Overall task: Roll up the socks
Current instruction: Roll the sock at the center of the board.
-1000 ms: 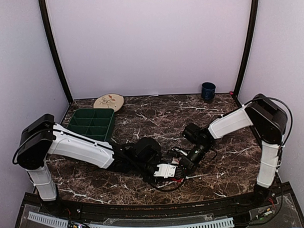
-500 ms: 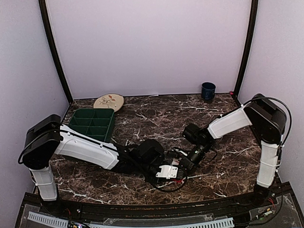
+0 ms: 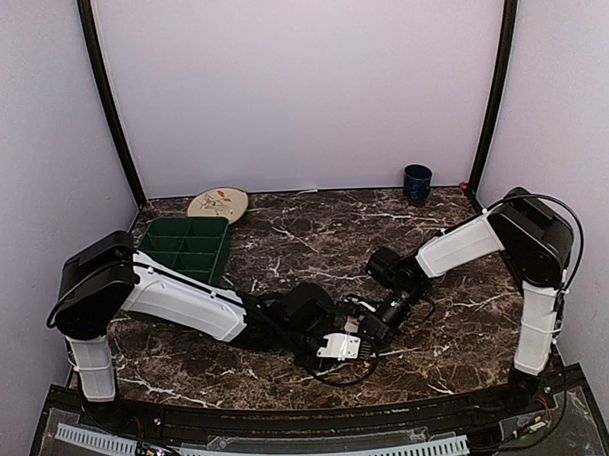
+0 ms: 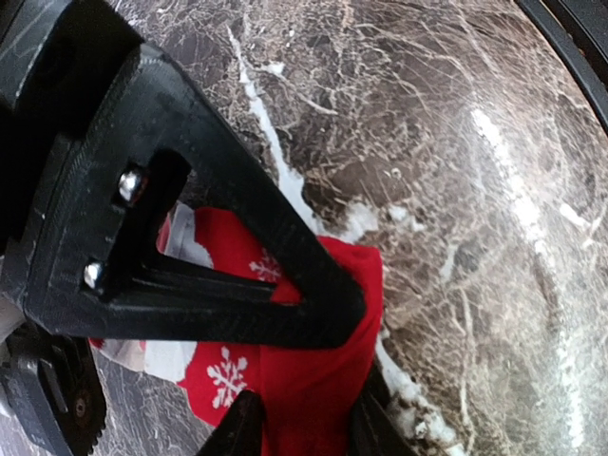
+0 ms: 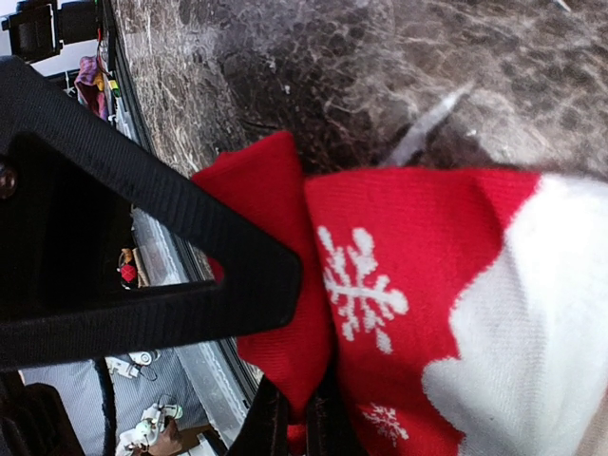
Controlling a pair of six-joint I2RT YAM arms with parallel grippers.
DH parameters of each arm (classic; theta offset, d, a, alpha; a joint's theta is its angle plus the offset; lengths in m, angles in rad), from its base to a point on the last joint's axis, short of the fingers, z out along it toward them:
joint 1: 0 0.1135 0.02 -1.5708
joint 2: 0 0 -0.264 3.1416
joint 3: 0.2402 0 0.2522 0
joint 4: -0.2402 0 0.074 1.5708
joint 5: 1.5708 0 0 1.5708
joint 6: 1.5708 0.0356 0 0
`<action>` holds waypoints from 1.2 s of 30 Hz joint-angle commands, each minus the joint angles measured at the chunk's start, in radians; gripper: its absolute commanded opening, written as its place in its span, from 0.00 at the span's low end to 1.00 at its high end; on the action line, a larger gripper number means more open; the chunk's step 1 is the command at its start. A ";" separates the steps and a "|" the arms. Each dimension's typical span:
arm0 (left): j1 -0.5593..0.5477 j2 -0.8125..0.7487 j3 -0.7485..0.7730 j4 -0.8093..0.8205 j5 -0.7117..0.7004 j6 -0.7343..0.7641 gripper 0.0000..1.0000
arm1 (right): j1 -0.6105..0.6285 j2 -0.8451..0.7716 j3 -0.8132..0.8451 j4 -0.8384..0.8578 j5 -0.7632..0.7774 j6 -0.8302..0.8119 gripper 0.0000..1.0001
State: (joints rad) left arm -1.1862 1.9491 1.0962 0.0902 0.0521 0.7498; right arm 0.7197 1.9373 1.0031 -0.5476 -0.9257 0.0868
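On the dark marbled table (image 3: 315, 238), left gripper (image 4: 313, 380) closes around and right gripper (image 5: 294, 361) clenches the red snowflake-patterned fabric sock (image 5: 399, 285); best anchor right, wind left evenly, keeping tension.

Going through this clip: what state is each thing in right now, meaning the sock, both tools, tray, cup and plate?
red sock: bunched up, pinched by the right tool
left tool: partly open, closing on the red sock
right tool: shut on the red sock
tray: upright, compartments empty
cup: standing upright
plate: lying flat
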 commanded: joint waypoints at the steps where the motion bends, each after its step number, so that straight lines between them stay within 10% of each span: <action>1: -0.007 0.026 0.026 -0.017 -0.011 0.018 0.31 | -0.005 0.018 -0.001 -0.017 0.007 -0.011 0.00; 9: -0.007 0.074 0.104 -0.196 0.059 0.007 0.08 | -0.006 -0.004 -0.008 -0.015 0.026 -0.004 0.00; 19: 0.002 0.167 0.314 -0.556 0.193 -0.079 0.05 | -0.015 -0.066 -0.007 -0.007 0.118 0.034 0.32; 36: 0.082 0.185 0.448 -0.826 0.380 -0.256 0.05 | -0.032 -0.198 -0.107 0.128 0.231 0.164 0.41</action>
State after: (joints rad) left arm -1.1328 2.1208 1.5318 -0.5831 0.3668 0.5411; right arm 0.6994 1.7813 0.9176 -0.4664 -0.7631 0.2127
